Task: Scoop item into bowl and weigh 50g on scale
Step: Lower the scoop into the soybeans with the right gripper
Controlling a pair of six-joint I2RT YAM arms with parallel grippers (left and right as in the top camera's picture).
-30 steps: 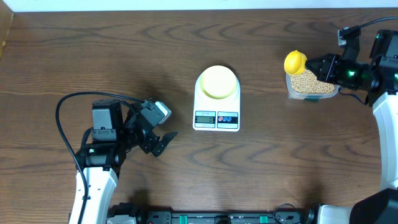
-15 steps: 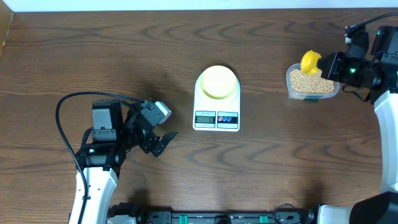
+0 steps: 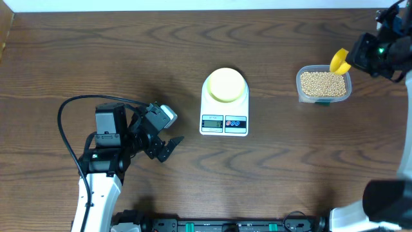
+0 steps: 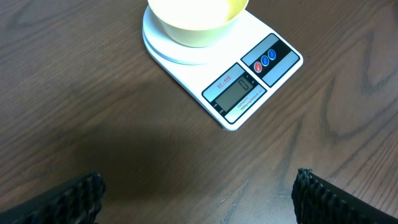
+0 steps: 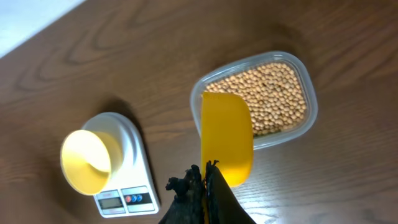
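Tan beans (image 3: 322, 82) fill a clear tub (image 3: 300, 90) at the right of the table; the right wrist view shows the beans (image 5: 267, 99) too. The pale yellow bowl (image 3: 225, 84) stands on the white scale (image 3: 224, 122) at the middle. My right gripper (image 5: 205, 169) is shut on the handle of a bright yellow scoop (image 5: 227, 137). The scoop (image 3: 339, 61) hangs over the tub's right far corner, and no beans show on its visible face. At the left my left gripper (image 3: 168, 147) is open and holds nothing. It faces the bowl (image 4: 196, 18) and the scale (image 4: 249, 87).
A black cable (image 3: 64, 113) loops over the table beside the left arm. The table's far edge (image 3: 193, 8) runs along the top of the overhead view. Bare wood lies between the scale and the tub.
My right gripper has carried the scoop to the right, from over the tub's left end to its right far corner. The left arm has stayed still.
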